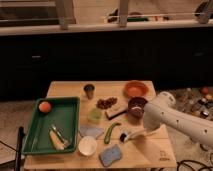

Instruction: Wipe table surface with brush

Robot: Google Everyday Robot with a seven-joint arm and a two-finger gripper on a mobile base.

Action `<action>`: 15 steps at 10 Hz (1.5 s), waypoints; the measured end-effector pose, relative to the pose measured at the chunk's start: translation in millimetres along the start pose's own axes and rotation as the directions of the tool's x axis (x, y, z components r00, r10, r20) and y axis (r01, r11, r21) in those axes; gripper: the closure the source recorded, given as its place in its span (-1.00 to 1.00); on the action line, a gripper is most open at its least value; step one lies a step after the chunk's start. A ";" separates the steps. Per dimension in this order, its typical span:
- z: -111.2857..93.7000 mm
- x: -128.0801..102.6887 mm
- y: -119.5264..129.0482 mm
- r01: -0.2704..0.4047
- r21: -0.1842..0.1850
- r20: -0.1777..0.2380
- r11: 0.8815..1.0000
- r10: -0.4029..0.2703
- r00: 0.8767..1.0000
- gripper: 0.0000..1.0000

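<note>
The brush (131, 135) has a white handle and a small black head. Its head rests on the pale wooden table surface (150, 150), just right of the green cucumber (111, 131). My gripper (144, 132) is at the end of the white arm (172, 120), over the table's right front part. It is shut on the brush's handle, and the brush points left and slightly down. The arm hides the back of the handle.
A green tray (35, 132) at the left holds an orange fruit (45, 106) and utensils. A blue-grey sponge (111, 155), white cup (87, 145), green cup (95, 115), black-and-cream bar (114, 113), metal cup (90, 91), orange bowl (136, 89) and dark bowl (136, 106) stand on the table.
</note>
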 end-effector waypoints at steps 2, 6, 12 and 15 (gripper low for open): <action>3.2 -6.8 9.4 0.025 -0.017 0.017 1.000 -0.025 1.000 1.00; -6.6 26.7 32.1 -0.024 -0.026 -0.036 0.999 0.023 0.999 1.00; -13.9 59.0 15.0 -0.115 0.025 -0.095 0.993 0.117 0.989 1.00; -8.8 34.5 -0.6 -0.059 0.024 -0.067 0.998 0.061 0.996 1.00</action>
